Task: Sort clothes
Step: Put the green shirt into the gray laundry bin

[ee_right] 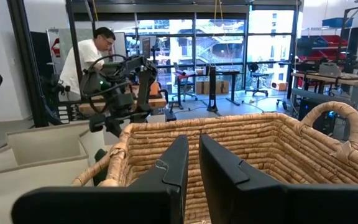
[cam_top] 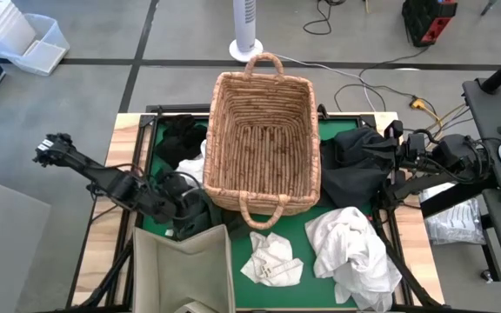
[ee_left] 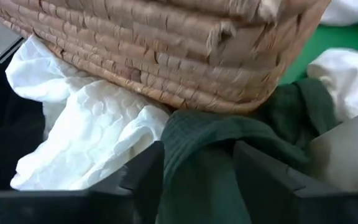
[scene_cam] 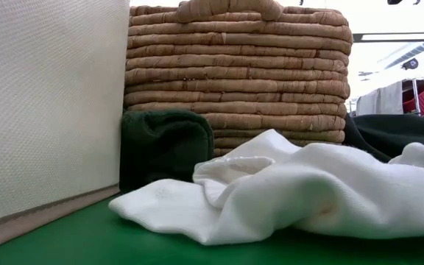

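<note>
Left gripper low beside basket, astride dark green garment.

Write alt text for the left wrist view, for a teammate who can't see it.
The left gripper has its two dark fingers open around a dark green ribbed garment lying against the tan woven wicker basket. A white quilted cloth lies beside the green garment, partly under the basket's edge.

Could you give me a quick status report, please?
Left gripper straddles dark green garment beside wicker basket. Right gripper shut, empty. White clothes unsorted.
</note>
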Robot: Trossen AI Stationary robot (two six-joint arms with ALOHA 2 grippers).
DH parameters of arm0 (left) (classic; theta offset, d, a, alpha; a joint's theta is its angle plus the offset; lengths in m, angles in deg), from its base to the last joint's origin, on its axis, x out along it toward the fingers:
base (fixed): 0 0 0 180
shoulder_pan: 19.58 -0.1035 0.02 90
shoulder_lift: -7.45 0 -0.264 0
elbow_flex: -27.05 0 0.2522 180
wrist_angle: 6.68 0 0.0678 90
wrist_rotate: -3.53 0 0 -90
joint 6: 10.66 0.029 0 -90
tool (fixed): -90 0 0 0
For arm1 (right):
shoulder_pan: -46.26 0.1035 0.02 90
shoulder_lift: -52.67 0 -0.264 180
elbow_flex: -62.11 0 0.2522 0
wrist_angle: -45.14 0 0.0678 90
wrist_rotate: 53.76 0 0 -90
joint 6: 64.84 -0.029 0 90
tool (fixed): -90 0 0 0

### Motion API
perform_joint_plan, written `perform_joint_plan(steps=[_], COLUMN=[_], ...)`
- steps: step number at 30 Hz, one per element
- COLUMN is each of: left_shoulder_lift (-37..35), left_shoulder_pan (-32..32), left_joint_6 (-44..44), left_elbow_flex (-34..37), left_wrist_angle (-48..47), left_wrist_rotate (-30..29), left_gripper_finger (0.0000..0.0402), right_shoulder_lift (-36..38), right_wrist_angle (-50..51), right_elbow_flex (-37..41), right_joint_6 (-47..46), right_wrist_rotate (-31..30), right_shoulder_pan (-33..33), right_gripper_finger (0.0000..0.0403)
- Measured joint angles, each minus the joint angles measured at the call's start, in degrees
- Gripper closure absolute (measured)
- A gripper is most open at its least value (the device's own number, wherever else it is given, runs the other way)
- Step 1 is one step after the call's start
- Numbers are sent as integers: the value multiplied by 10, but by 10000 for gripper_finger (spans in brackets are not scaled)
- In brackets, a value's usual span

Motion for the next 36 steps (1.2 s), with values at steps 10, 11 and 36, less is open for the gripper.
perform_joint_plan(steps=[10,11,36], left_shoulder_lift=[21,23,59], left_shoulder_pan=[0,0,-3], left_joint_6=[-2,-3,-36], left_elbow_flex=[0,0,107], left_wrist_angle=[-16,-19,65], left_wrist_rotate=[0,-1,-19], left_gripper_finger=[201,201,202], right_shoulder_lift=[0,0,0], right_wrist_angle=[1,1,12], right_elbow_flex=[0,0,0], right_joint_6=[0,0,0], right_wrist_rotate=[0,0,0], right_shoulder_pan=[0,0,0], right_gripper_finger=[371,371,371])
